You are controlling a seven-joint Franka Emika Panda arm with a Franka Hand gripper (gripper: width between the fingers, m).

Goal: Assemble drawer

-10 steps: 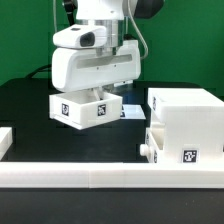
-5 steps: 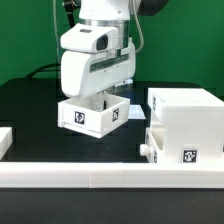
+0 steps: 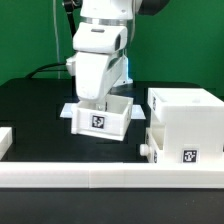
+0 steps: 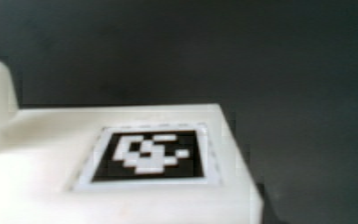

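Observation:
My gripper (image 3: 98, 101) reaches down into a small white open tray (image 3: 103, 119) and is shut on its wall. The tray has a black-and-white tag on the side facing the camera and hangs just above the black table. The fingertips are hidden inside it. The tall white housing (image 3: 186, 108) stands to the exterior view's right, a short gap from the tray. A second white tray part with a knob (image 3: 147, 150) and a tag sits low against the housing. The wrist view shows a white tagged face (image 4: 153, 152), blurred and close. My fingers do not show there.
A long white rail (image 3: 100, 181) runs along the table's front edge, with a white block (image 3: 5, 140) at the exterior view's left. The marker board (image 3: 68, 108) lies flat behind the held tray. The black table (image 3: 30, 120) is bare at the exterior view's left.
My gripper has turned the tray almost on the spot. The tray has turned so its tagged side faces the camera squarely.

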